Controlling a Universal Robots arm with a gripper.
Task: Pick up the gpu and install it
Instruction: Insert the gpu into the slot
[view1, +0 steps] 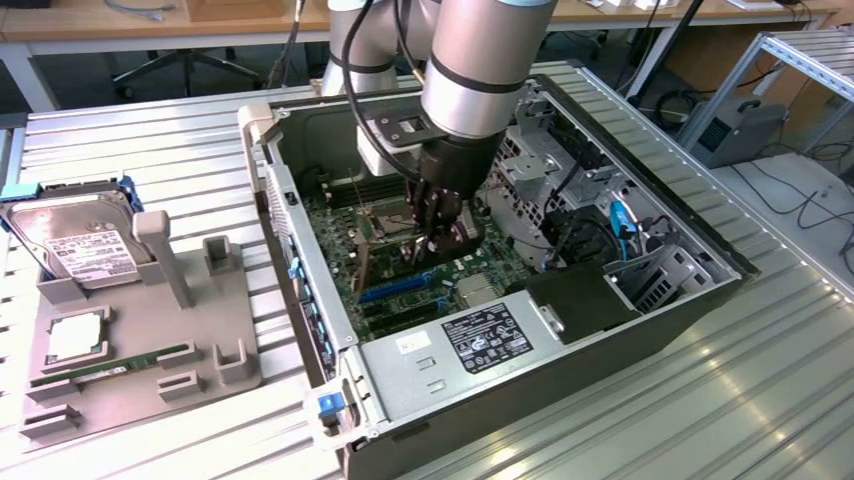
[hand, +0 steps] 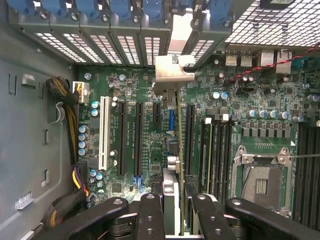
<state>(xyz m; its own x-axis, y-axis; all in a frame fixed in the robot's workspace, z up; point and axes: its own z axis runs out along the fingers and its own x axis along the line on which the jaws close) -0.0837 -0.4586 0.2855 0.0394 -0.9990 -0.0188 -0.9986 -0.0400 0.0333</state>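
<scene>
gripper (hand: 172, 210): clamped on gpu (hand: 172, 150) top edge | gpu edge-on over motherboard (hand: 150, 110) slots, frame centre | likely light, stiff, fragile; hold board edges

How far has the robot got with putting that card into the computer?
Done: the gpu is off the parts tray and inside the open computer case. In hand: the gripper holds the card on edge over the motherboard, its silver bracket at the rear slot openings. Left: whether it is fully seated in its slot I cannot tell, and the gripper has not let go.
</scene>
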